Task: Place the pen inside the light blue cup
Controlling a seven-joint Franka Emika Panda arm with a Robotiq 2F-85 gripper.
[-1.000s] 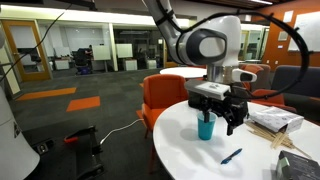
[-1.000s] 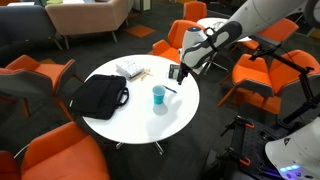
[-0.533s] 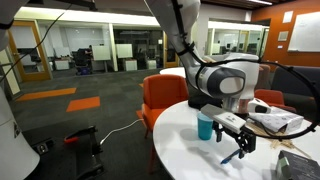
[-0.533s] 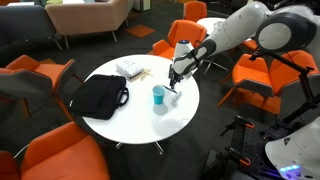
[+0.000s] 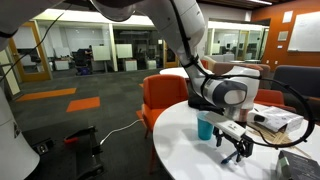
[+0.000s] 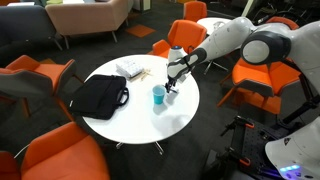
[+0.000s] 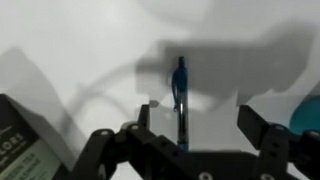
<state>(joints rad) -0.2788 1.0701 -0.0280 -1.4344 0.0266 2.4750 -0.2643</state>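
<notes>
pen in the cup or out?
Out. In the wrist view the pen lies flat on the table, inside the open hand; the cup is off to one side.

Bare table [image 7: 70, 55] lies on both sides of the pen [image 7: 180, 95], with the light blue cup [image 7: 309, 113] standing near.

The round white table [image 6: 148, 125] carries the light blue cup [image 6: 158, 95], pen [image 7: 180, 97], black bag [image 6: 100, 96].
</notes>
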